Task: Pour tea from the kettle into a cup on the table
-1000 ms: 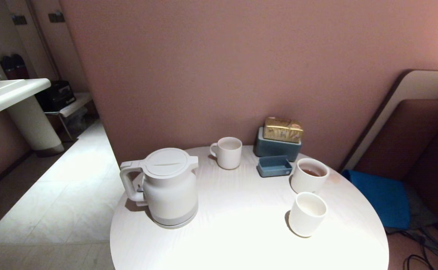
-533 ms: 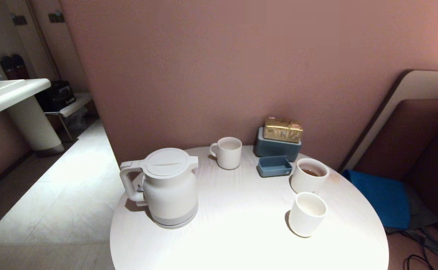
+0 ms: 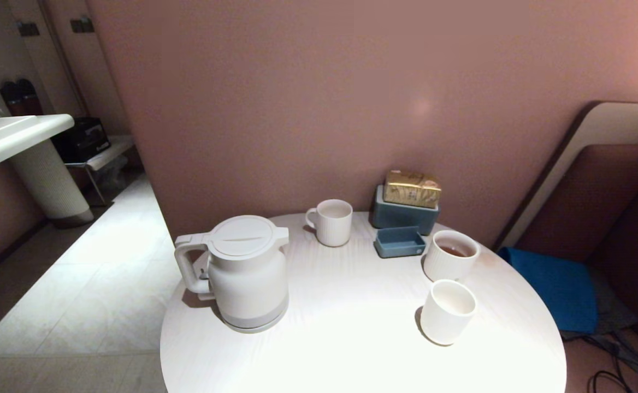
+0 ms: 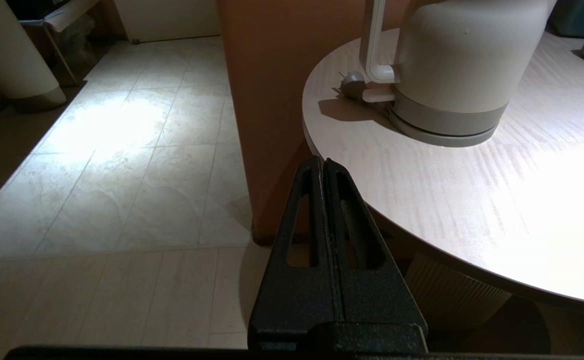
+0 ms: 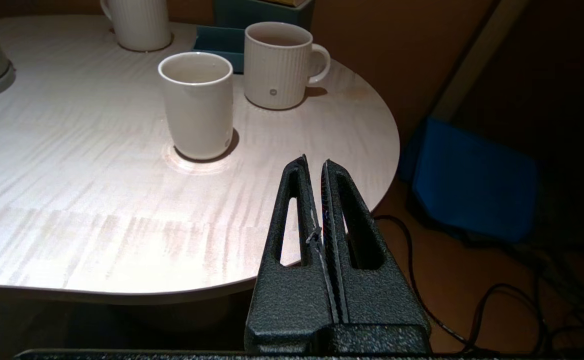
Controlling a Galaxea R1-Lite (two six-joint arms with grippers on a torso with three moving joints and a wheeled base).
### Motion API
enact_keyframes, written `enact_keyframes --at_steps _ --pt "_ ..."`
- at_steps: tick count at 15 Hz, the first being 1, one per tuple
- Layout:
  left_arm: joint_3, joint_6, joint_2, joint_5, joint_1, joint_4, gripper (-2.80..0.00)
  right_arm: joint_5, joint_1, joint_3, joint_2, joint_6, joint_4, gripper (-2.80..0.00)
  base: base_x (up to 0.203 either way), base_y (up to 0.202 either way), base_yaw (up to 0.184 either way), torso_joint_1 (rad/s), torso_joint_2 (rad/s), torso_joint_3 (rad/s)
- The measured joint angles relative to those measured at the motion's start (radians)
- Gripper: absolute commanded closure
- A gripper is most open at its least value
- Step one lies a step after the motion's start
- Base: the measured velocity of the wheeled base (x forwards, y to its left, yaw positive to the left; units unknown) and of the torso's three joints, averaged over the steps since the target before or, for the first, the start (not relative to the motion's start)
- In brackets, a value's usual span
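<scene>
The white kettle (image 3: 242, 273) stands lid shut on the left of the round white table (image 3: 352, 338), handle toward the table's left edge. The small handleless cup (image 3: 447, 311) stands at the front right and looks empty. Reddish-brown tea (image 3: 453, 251) shows in the wider ribbed cup (image 3: 450, 255) just behind it. Neither arm appears in the head view. My left gripper (image 4: 322, 161) is shut and empty, well above table height beside the table's edge with the kettle (image 4: 462, 60) ahead. My right gripper (image 5: 314, 162) is shut and empty, off the table's right edge, short of the cup (image 5: 197, 105).
A white mug (image 3: 332, 221) stands at the back. A blue box (image 3: 403, 215) with a gold packet (image 3: 412, 188) and a small blue tray (image 3: 400, 242) sit against the wall. A blue cushion (image 3: 559, 286) and cables (image 3: 614, 376) lie right; a sink (image 3: 7, 136) far left.
Nothing on the table has moved. A faint spot of light now shows on the wall above the blue box.
</scene>
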Motion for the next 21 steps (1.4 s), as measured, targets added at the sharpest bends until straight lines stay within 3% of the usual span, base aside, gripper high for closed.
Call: enact_keyframes --at_steps 20,21 --pt "0.0 0.0 0.0 0.0 0.0 0.0 0.0 -0.006 0.0 0.003 0.0 0.039 -0.004 0.0 0.0 0.0 0.0 0.0 0.0 0.0" --pt "0.0 0.0 0.0 0.0 0.0 0.0 0.0 -0.006 0.0 0.003 0.0 0.039 -0.004 -2.8 0.0 0.0 0.0 0.0 0.0 0.0"
